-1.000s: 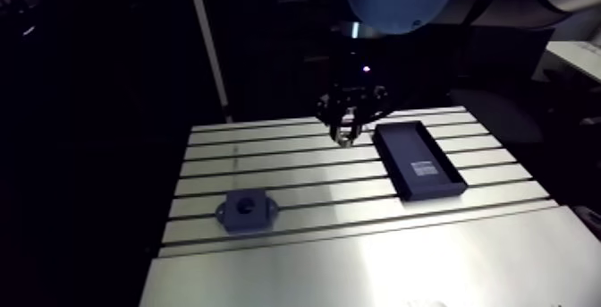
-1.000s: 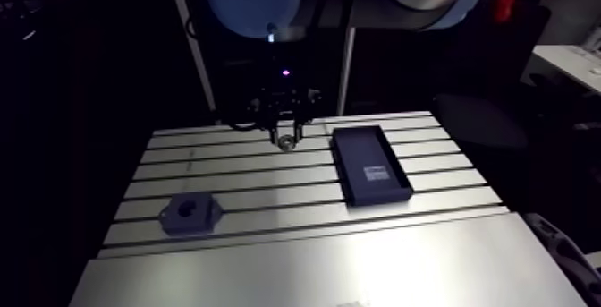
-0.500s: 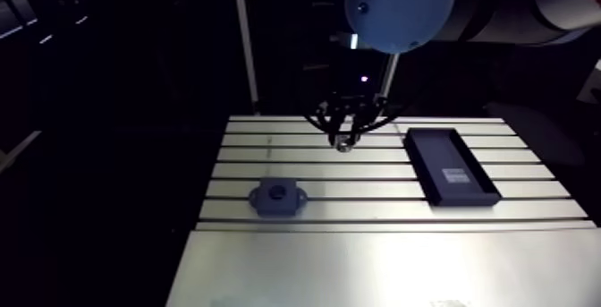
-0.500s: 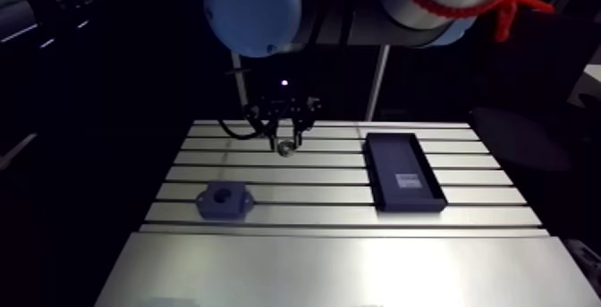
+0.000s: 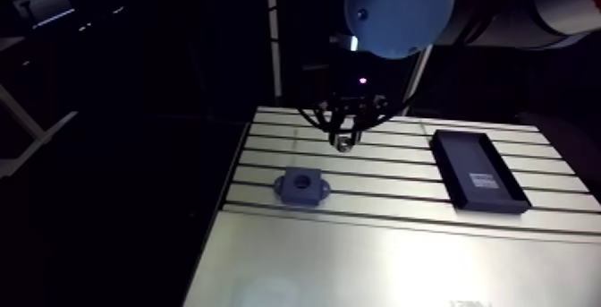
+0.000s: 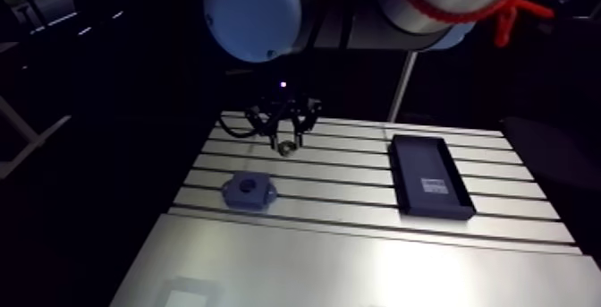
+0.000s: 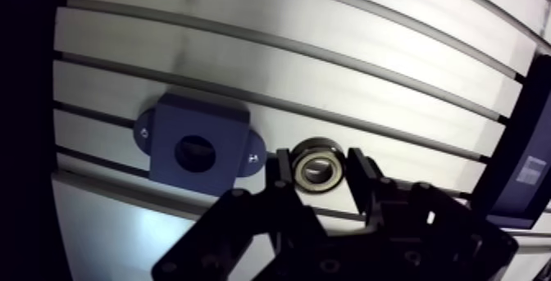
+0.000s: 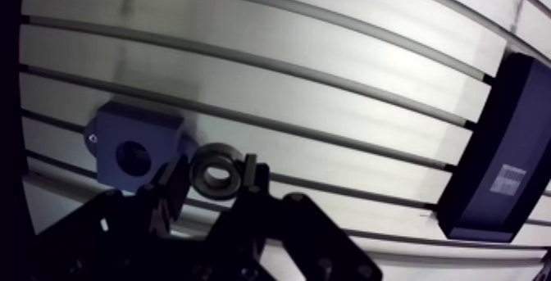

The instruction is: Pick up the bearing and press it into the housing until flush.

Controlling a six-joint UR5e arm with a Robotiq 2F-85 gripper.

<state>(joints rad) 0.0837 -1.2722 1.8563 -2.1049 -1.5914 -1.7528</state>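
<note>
So the claw [image 7: 321, 168] is pinching the bearing [image 7: 318, 170] between its two fingers, ring face toward the wrist camera, held up off the slotted desk [image 7: 328, 71]. The dark blue housing [image 7: 195, 145] sits flat on the desk just beside the claw, with its round bore open. A black tray [image 5: 477, 169] lies well apart on the other side.
</note>
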